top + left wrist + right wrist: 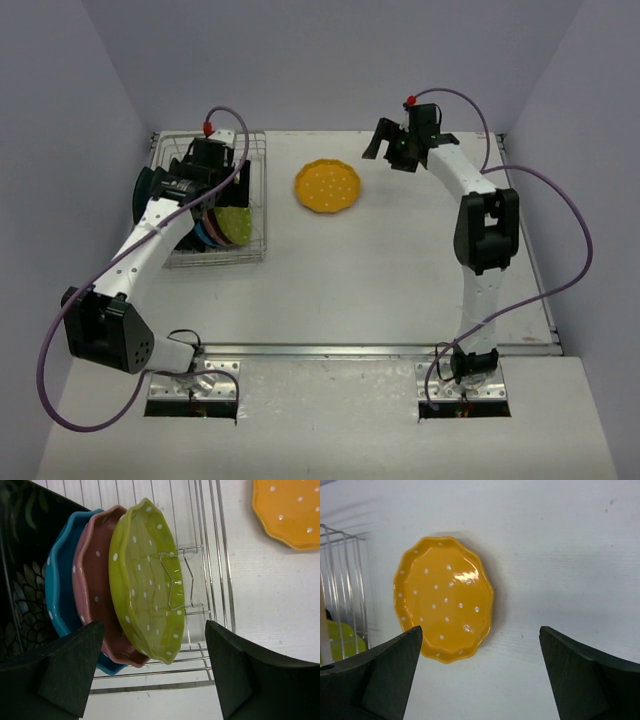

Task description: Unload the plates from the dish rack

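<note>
From above, the dish rack (255, 180) sits at the upper left of the table (400, 280), but the left arm (150, 240) hides most of its plates. The left wrist view shows them well. A green plate (145, 580), a pink plate (92, 595) and a blue plate (62, 580) stand on edge side by side, wavy-edged with white dots, and a dark plate (25, 580) is at far left. The left claw (154, 645) is spread wide and holds nothing. The right wrist view shows the orange plate (442, 597) lying flat on the table near the rack. The right claw (480, 650) is spread wide too, and holds nothing.
</note>
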Controlling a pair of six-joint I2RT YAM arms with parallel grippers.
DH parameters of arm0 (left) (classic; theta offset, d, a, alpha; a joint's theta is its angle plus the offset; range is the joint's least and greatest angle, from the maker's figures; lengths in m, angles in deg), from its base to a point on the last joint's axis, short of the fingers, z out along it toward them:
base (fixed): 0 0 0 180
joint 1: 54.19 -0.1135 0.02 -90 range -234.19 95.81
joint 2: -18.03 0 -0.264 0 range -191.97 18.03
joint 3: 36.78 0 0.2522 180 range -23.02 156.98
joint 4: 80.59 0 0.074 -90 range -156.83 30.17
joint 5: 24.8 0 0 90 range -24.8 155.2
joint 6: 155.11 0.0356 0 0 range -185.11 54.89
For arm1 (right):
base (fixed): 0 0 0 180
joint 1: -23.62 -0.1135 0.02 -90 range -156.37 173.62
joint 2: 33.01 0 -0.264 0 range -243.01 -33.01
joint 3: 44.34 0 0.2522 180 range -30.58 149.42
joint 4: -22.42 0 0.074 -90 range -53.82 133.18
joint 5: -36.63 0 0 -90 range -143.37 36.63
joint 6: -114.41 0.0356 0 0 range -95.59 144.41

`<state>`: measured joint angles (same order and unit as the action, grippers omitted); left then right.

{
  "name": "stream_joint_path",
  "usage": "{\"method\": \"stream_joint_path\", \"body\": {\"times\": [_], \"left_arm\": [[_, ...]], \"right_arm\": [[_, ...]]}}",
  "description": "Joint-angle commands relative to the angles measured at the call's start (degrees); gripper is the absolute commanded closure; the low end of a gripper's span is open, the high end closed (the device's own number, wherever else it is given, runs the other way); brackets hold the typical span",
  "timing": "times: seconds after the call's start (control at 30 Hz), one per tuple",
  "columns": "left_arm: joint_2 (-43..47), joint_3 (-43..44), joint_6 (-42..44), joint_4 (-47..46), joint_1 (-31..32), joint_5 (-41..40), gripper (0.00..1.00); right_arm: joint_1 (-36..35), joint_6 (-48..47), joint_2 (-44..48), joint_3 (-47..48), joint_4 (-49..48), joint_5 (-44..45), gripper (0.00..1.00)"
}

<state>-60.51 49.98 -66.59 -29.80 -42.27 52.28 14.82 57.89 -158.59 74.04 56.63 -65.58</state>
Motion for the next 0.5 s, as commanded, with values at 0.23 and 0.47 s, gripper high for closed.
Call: {"method": "stream_joint_path", "body": {"times": [0.23,0.47], "left_arm": [[-8.92,3.71,-2.13,2.32,-0.41,-3.19,0.2],[-14.12,5.43,-4.63,2.22,-0.41,-2.73,0.22]], "right_arm": [[-0.17,-4.75,17.48,-13.14,0.21,-0.19,0.01],[-0.16,-3.98,21.67,-17.88,0.31,-2.93,0.01]]}}
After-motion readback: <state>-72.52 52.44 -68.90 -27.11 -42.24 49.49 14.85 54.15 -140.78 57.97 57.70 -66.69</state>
